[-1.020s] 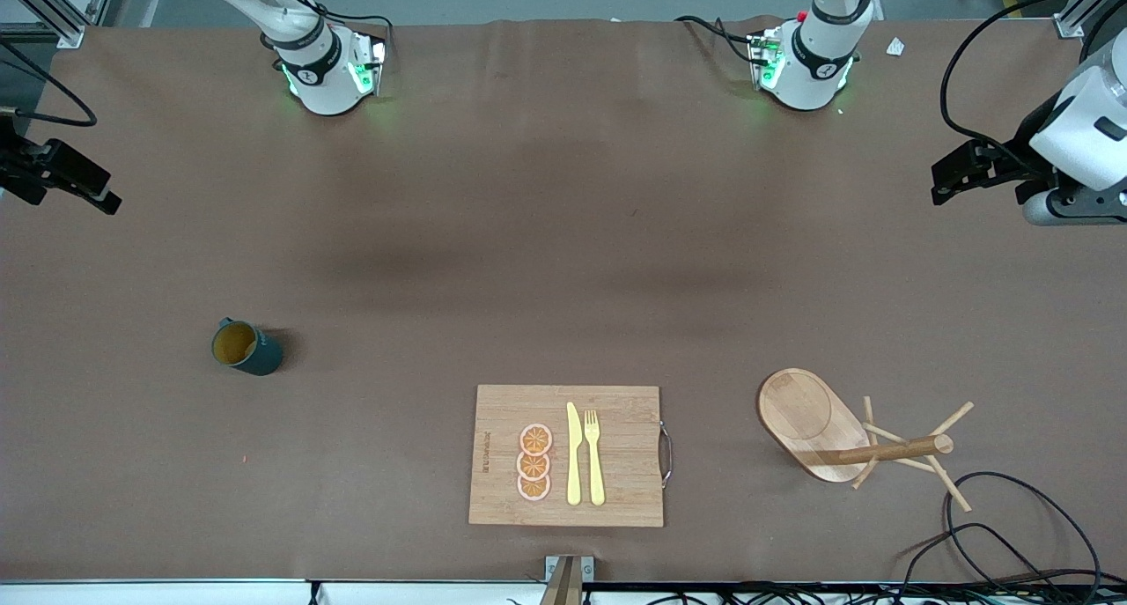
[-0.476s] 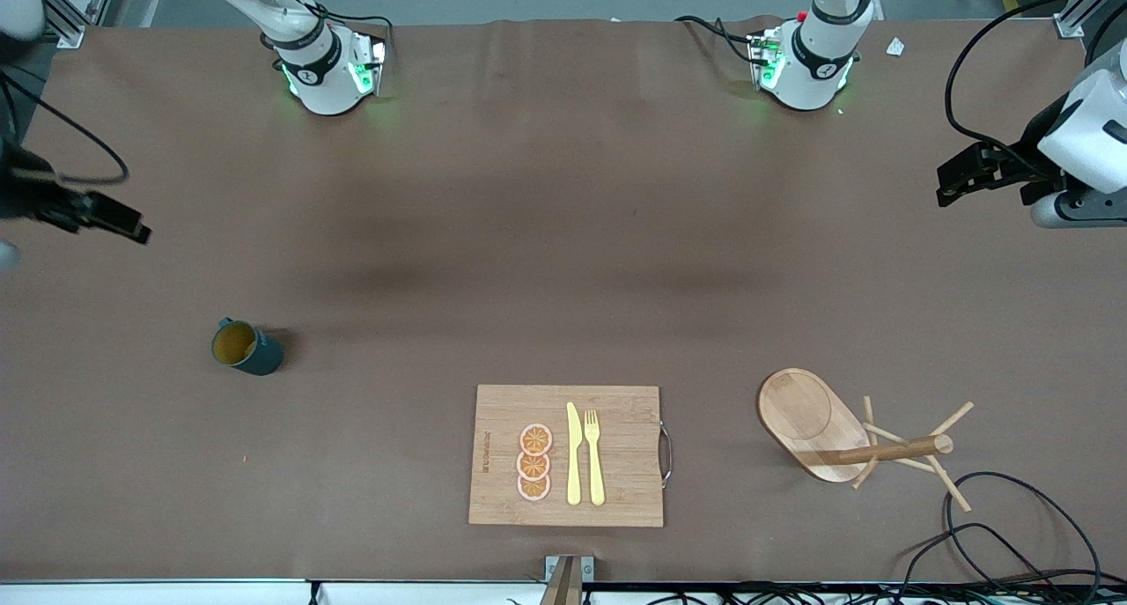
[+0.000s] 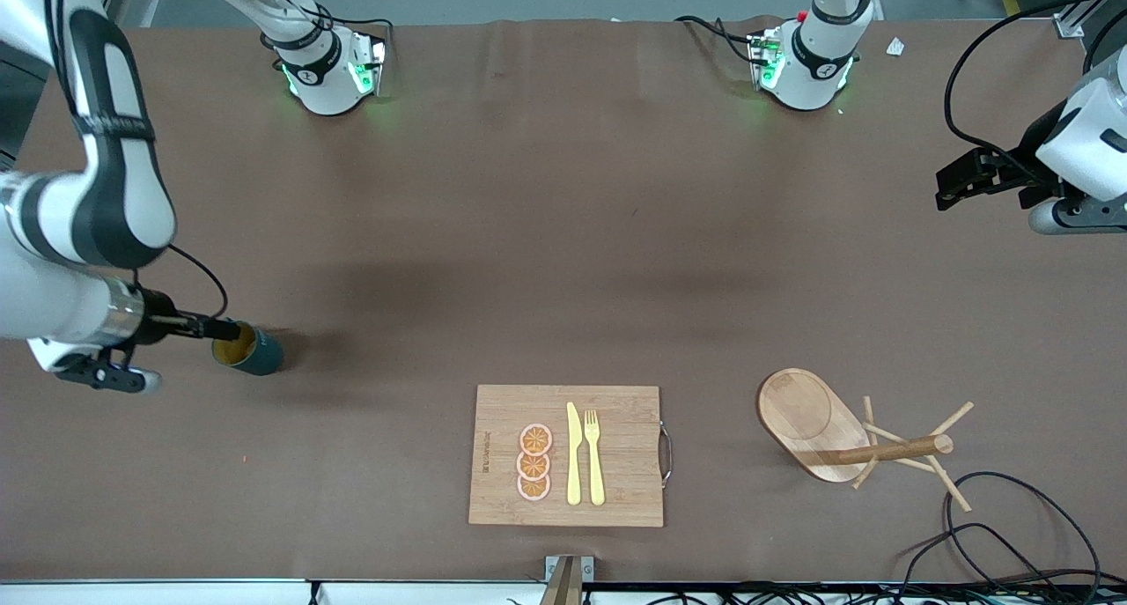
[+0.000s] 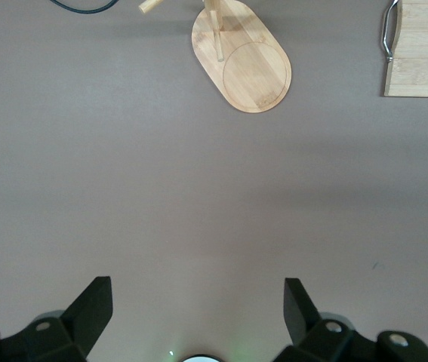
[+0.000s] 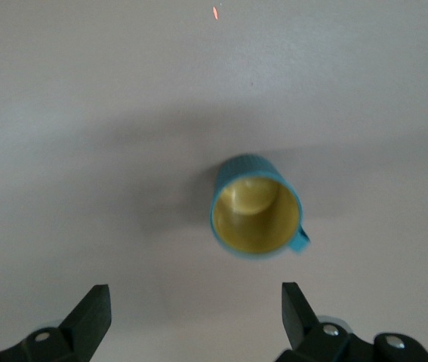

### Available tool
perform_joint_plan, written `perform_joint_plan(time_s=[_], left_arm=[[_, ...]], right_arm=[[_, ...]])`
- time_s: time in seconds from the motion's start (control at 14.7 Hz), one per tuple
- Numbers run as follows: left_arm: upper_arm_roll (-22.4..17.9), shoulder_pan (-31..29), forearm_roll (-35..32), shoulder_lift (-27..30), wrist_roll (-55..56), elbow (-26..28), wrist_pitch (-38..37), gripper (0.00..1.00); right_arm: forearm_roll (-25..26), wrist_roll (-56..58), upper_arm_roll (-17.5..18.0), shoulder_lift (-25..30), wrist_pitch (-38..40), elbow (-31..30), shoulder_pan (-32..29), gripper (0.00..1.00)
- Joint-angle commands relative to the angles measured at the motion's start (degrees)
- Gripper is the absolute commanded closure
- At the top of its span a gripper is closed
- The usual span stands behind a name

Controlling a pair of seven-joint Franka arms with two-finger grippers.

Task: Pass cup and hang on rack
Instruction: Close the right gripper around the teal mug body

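Observation:
The dark teal cup (image 3: 254,351) with a yellow inside stands upright on the brown table toward the right arm's end; its small handle (image 5: 302,242) shows in the right wrist view. My right gripper (image 3: 220,329) hangs open over the table, still well above the cup (image 5: 257,213), which lies ahead of the empty jaws (image 5: 195,296). The wooden rack (image 3: 814,420) stands toward the left arm's end, its post (image 3: 894,451) and pegs upright. My left gripper (image 3: 955,182) hovers open and empty over that end; its wrist view shows the rack's oval base (image 4: 247,68) ahead of the gripper (image 4: 197,292).
A wooden cutting board (image 3: 616,411) with a metal handle lies between cup and rack, nearer the front camera, carrying three orange slices (image 3: 534,462), a yellow knife (image 3: 573,453) and a fork (image 3: 594,455). Black cables (image 3: 1012,534) coil near the rack.
My right arm has swung in from the table's edge and brought its open gripper down toward the cup, still well above it. The left gripper has barely shifted. Cup and rack stay put.

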State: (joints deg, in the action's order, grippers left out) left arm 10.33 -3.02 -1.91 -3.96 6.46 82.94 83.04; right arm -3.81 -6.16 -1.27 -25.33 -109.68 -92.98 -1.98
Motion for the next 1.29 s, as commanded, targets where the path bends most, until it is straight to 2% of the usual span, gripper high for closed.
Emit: perform_joint_plan(time_s=[0.0,0.2,0.27,0.41,0.48,0.61,0.68,0.88,1.02,1.22], left_arm=[[-0.1,-0.2,1.2,-0.4,-1.2,-1.3,-0.9,0.0],[-0.1,-0.2,1.2,-0.4,-1.2,-1.3,-0.8,0.0],[-0.1,-0.2,1.2,-0.4,-1.2,-1.3,-0.7,0.0],[-0.1,-0.2,1.2,-0.4,-1.2,-1.3,-0.7,0.0],[-0.1,-0.2,1.2,-0.4,-1.2,-1.3,-0.7,0.0],[-0.1,-0.2,1.2,-0.4,-1.2,-1.3,-0.7,0.0],[-0.1,-0.2,1.2,-0.4,-1.2,-1.2,-0.8,0.0],[-0.2,-0.3,1.2,-0.4,-1.2,-1.2,-0.8,0.0],[-0.2,-0.3,1.2,-0.4,-1.2,-1.1,-0.8,0.0],[-0.2,-0.3,1.2,-0.4,-1.2,-1.1,-0.8,0.0]], right_arm=[[-0.2,0.6,0.3,-3.1,-2.8,0.5,-0.1,0.0],[-0.2,0.6,0.3,-7.9,-5.5,0.2,-0.1,0.01],[-0.2,0.6,0.3,-8.9,-6.0,0.1,-0.1,0.08],[-0.2,1.2,0.3,-10.3,-6.1,-0.3,-0.1,0.27],[-0.2,2.6,0.3,-10.4,-6.1,-0.3,-0.2,0.42],[-0.2,5.4,0.3,-10.4,-6.1,-0.1,-0.5,0.82],[0.1,5.7,0.2,-10.4,-6.1,0.1,-0.4,0.93],[1.3,6.1,0.3,-10.4,-6.0,1.1,-0.4,0.99],[1.1,5.6,0.6,-9.7,-5.4,2.6,0.2,1.0],[0.4,3.5,0.6,-7.6,0.6,5.7,6.3,1.0]])
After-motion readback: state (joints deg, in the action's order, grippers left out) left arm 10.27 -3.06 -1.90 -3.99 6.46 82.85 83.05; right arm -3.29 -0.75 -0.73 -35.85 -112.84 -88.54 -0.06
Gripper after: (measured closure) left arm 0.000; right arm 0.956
